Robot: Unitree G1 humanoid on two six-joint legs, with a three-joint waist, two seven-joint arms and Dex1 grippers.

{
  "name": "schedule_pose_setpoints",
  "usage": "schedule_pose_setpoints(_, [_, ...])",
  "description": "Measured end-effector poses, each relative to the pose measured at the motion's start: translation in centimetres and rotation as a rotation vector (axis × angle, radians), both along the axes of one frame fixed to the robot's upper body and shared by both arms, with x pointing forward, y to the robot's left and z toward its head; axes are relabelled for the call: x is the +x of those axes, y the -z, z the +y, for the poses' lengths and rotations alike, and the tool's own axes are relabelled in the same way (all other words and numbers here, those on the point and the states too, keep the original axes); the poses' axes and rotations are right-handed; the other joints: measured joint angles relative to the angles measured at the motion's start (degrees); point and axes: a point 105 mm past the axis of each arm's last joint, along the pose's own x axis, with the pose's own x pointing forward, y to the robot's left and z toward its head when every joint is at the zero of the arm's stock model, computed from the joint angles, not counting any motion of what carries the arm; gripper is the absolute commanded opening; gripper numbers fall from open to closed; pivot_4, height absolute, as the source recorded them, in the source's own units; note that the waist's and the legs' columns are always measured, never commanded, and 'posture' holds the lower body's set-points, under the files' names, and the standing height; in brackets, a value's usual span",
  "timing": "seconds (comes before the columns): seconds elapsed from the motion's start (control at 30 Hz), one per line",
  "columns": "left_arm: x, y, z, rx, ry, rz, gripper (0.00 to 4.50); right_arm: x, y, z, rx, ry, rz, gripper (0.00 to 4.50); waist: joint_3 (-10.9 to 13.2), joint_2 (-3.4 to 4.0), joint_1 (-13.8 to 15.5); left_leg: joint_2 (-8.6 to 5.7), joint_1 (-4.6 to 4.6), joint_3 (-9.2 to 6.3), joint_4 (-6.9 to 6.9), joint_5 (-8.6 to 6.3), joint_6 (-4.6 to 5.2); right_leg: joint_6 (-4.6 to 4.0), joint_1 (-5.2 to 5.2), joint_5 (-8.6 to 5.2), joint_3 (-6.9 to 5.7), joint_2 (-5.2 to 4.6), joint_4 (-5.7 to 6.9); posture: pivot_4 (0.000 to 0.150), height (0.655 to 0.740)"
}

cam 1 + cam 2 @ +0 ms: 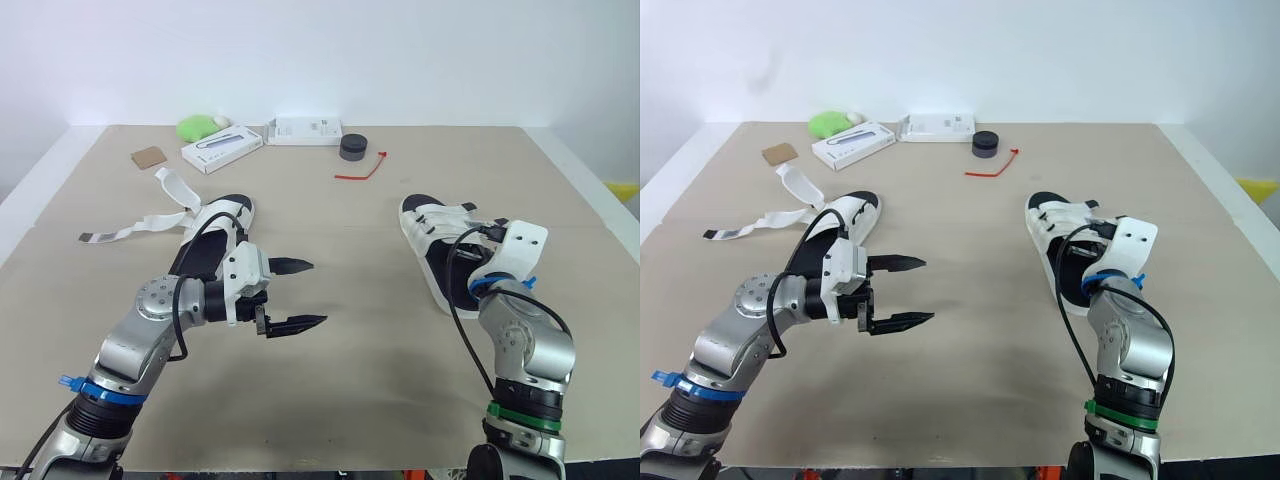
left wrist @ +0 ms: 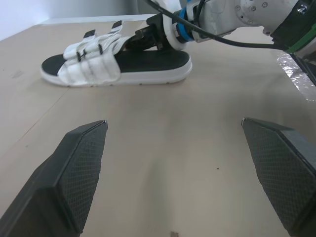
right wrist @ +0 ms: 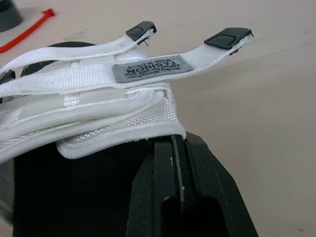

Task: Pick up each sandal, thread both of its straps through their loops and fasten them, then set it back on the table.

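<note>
Head views: right sandal (image 1: 430,235) lies flat on the table (image 1: 380,380), right of centre of the frame. Its two straps are folded across the white band, and the black end tabs (image 3: 228,37) stick out past it. We judge this one threaded and fastened, or nearly so.

Right gripper (image 3: 173,143): fingers pressed together, tips on the black footbed right against the edge of the strap band. We cannot tell whether they pinch any webbing.

Left gripper (image 1: 317,293): spread wide, holding nothing, hovering over bare table at lower left of centre.

Left sandal (image 1: 215,235) lies in the left half of the frame, with both long straps (image 1: 130,228) trailing loose toward the left edge, so it is not yet done.

Next move, as we judge it: back the right gripper clear of the band without dragging the sandal. Then bring both grippers to the left sandal, lift it and catch a loose strap end to thread.
</note>
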Motion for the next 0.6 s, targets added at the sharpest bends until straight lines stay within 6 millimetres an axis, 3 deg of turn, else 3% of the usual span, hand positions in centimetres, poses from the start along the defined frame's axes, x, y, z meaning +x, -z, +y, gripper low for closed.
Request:
schedule_pose_setpoints(0.1, [0.1, 0.0, 0.0, 0.000, -0.002, -0.002, 4.50, 0.0, -0.1, 0.1, 0.000, -0.011, -0.004, 0.06, 0.00, 0.00, -0.01, 0.00, 0.00, 0.01, 0.00, -0.01, 0.01, 0.01, 0.00, 0.00, 0.01, 0.00, 0.00, 0.150, 0.7400])
schedule_pose_setpoints(0.27, [0.2, -0.2, -0.1, 0.001, -0.002, -0.011, 4.50, 0.2, -0.5, 0.4, -0.019, -0.061, -0.012, 1.96, 0.00, 0.00, -0.07, 0.01, 0.02, 0.06, 0.00, -0.01, 0.01, 0.03, 0.00, -0.01, 0.06, 0.02, 0.00, 0.150, 0.7400])
schedule_pose_setpoints(0.3, [0.3, -0.2, 0.0, 0.001, -0.004, -0.009, 4.50, 0.3, -0.9, 0.7, -0.048, -0.101, -0.011, 2.97, 0.00, 0.00, -0.14, 0.00, 0.03, 0.10, 0.00, -0.01, 0.01, 0.18, 0.00, -0.10, 0.09, 0.02, 0.00, 0.150, 0.7400])
schedule_pose_setpoints(0.37, [0.4, -0.2, -0.1, 0.001, -0.006, -0.009, 4.50, 0.3, -1.4, 1.5, -0.092, -0.195, 0.000, 3.34, 0.02, 0.03, -0.20, 0.00, 0.03, 0.12, 0.00, -0.01, 0.02, 0.29, 0.00, -0.15, 0.13, 0.02, 0.00, 0.150, 0.7400])
schedule_pose_setpoints(0.47, [0.5, -0.1, 0.0, 0.005, -0.010, -0.010, 4.50, 0.2, -2.4, 2.5, -0.147, -0.315, 0.004, 4.47, 0.02, 0.03, -0.23, 0.01, 0.05, 0.15, 0.00, -0.02, 0.03, 0.30, 0.00, -0.15, 0.15, 0.03, 0.00, 0.150, 0.7400])
schedule_pose_setpoints(0.6, [0.6, -0.1, -0.1, 0.006, -0.011, -0.011, 4.50, -0.7, -2.9, 3.6, -0.230, -0.494, 0.058, 4.47, 0.02, 0.02, -0.20, 0.00, 0.03, 0.14, 0.00, -0.04, 0.07, 0.38, 0.01, -0.20, 0.14, 0.02, -0.03, 0.150, 0.7400])
